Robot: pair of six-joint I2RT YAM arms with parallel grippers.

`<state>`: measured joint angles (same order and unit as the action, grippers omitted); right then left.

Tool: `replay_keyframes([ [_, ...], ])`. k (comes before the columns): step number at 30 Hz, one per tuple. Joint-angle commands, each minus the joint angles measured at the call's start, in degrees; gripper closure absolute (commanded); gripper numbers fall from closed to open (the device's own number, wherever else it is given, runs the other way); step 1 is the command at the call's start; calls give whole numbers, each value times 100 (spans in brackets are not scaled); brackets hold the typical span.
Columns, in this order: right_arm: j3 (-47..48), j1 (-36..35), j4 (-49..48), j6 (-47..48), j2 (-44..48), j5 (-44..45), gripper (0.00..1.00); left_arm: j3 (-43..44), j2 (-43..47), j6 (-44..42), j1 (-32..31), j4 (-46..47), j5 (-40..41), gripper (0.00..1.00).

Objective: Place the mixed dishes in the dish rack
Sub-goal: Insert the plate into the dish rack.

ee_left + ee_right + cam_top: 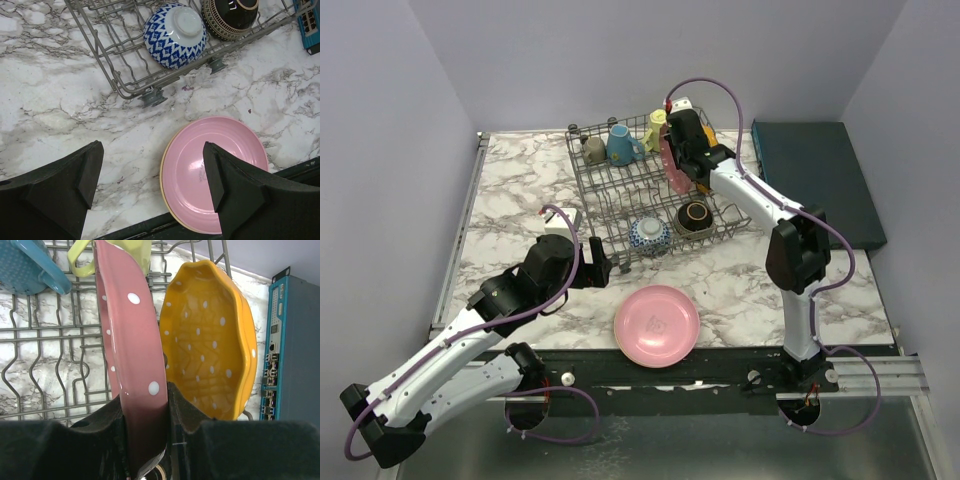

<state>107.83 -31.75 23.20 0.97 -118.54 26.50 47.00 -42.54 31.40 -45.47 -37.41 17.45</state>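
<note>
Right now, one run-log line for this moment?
right hand: shut on pink dotted plate, upright in dish rack beside orange plate | left hand: open, near plain pink plate

White-shelled arms [440, 362], black joints [798, 255], looping purple cables [705, 84], black wedge-shaped fingers [65, 185]

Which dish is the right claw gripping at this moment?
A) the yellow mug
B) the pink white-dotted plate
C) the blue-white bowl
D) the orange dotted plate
B: in the right wrist view the right claw pinches the rim of the pink white-dotted plate, which stands on edge beside the orange dotted plate.
</note>
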Motion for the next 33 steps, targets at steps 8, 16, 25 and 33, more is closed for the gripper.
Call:
replay_keyframes([
  [8,276,37,-263,-365,-167,14,100,-51,19,-81,74,-8,109,12],
  [16,348,20,-17,-532,-215,175,100,-50,4,-89,108,-10,85,12],
  [25,529,-68,350,-620,-424,304,100,-49,-34,-89,153,-9,39,12],
  [33,710,-160,561,-635,-597,431,100,-50,-47,-90,183,-9,13,13],
])
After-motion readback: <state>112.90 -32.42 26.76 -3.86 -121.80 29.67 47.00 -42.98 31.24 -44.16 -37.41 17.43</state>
